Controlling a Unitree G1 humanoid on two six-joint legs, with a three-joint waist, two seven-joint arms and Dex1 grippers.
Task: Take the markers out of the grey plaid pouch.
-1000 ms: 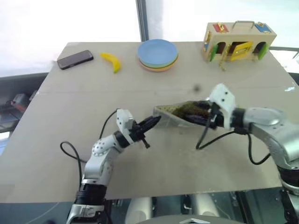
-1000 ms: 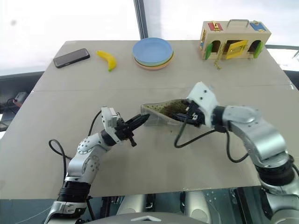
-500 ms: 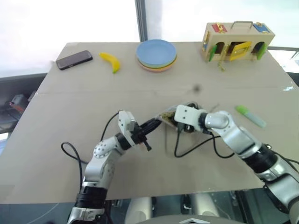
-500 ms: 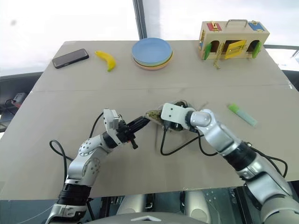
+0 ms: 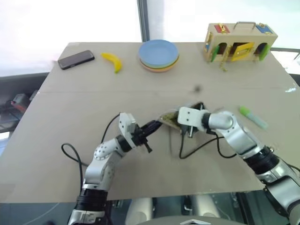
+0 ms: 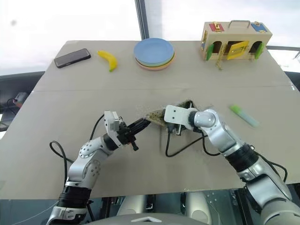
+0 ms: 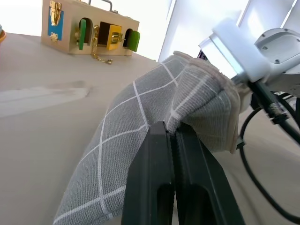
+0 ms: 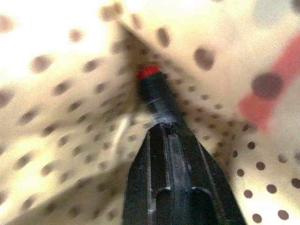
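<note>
The grey plaid pouch (image 7: 140, 136) lay near the middle of the table (image 5: 70, 140), raised at its open end between the two grippers. The left gripper (image 7: 171, 136) had its fingers pressed together on a fold of the grey fabric at the pouch's edge, pinching it. The right gripper (image 8: 164, 133) was pushed into the pouch's mouth, with yellowish dotted lining on every side of it. Its fingers were closed on the black end of the red marker (image 8: 152, 91), which extended straight beyond the fingertips, its red tip pointing deeper into the pouch. A blurred red shape also appeared against the lining beside the fingers; what it was could not be told. The green marker (image 5: 252, 116) lay on the bare table to the right of the pouch, well apart from both grippers. At the far edge stood a phone (image 5: 76, 59), a banana (image 5: 113, 61), a stack of plates (image 5: 159, 55) and a wooden latch box (image 5: 239, 42).
</note>
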